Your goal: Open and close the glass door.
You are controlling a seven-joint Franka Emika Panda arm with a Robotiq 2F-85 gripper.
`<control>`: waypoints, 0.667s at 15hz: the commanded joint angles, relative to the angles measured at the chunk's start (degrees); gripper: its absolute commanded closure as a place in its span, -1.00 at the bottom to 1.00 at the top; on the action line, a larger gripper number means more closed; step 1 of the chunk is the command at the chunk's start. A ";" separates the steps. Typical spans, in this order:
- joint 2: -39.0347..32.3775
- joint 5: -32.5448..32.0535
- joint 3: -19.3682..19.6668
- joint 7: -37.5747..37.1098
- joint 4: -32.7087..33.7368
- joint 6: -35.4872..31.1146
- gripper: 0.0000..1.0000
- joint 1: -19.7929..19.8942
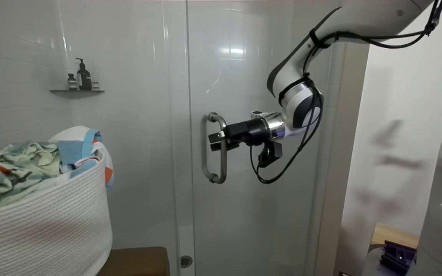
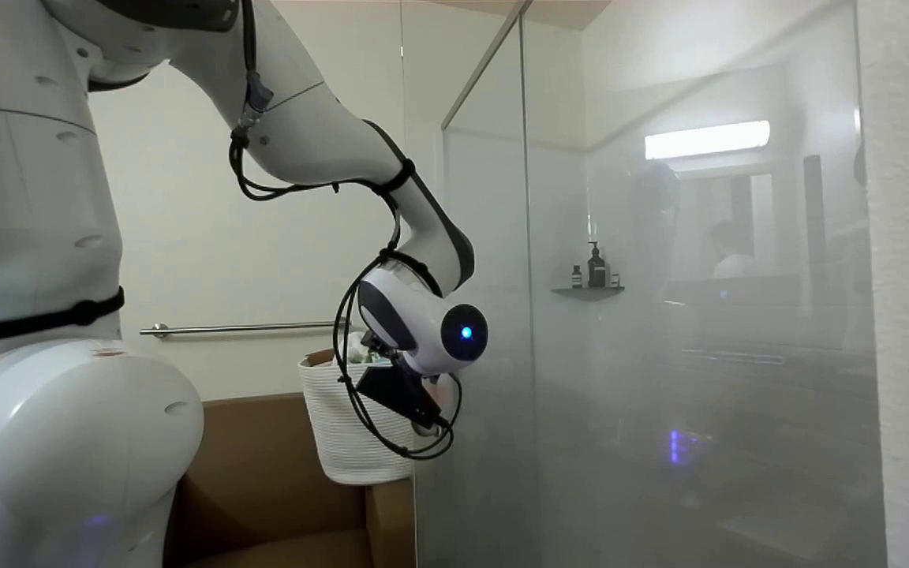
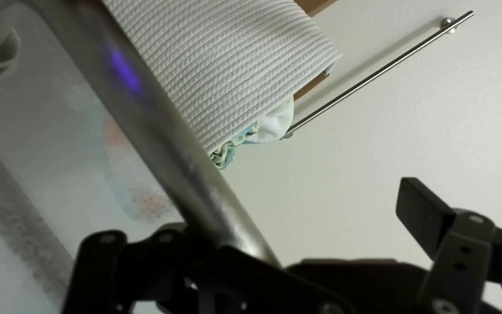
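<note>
The glass door [image 1: 259,218] is a tall clear panel with a silver bar handle [image 1: 223,166]. Its edge stands close beside the neighbouring glass panel; I cannot tell if it is fully shut. The door also shows in an exterior view [image 2: 707,371], where the arm hides most of the handle. My gripper [image 1: 214,141] is at the upper half of the handle, its fingers reaching past the bar toward the glass. In the wrist view the gripper [image 3: 307,213] has its fingers wide apart. The handle [image 3: 159,139] runs beside the left finger, covering its tip; contact is unclear.
A white woven basket [image 1: 52,222] full of cloths stands by the shower, on a brown seat [image 2: 265,473]. A towel bar [image 3: 377,74] is on the wall. A corner shelf [image 1: 77,91] holds bottles behind the glass. Cables [image 1: 282,172] hang below the wrist.
</note>
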State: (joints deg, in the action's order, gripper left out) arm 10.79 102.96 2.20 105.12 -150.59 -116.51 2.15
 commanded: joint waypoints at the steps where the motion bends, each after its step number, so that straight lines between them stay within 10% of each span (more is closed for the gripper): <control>1: 1.67 -1.79 -2.62 -4.24 -3.12 0.21 -1.00 -1.13; 10: 5.43 -4.54 -2.91 -6.38 -5.63 -0.31 -1.00 -0.67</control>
State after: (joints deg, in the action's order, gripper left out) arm 14.87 100.15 2.16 104.04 -154.26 -116.56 2.42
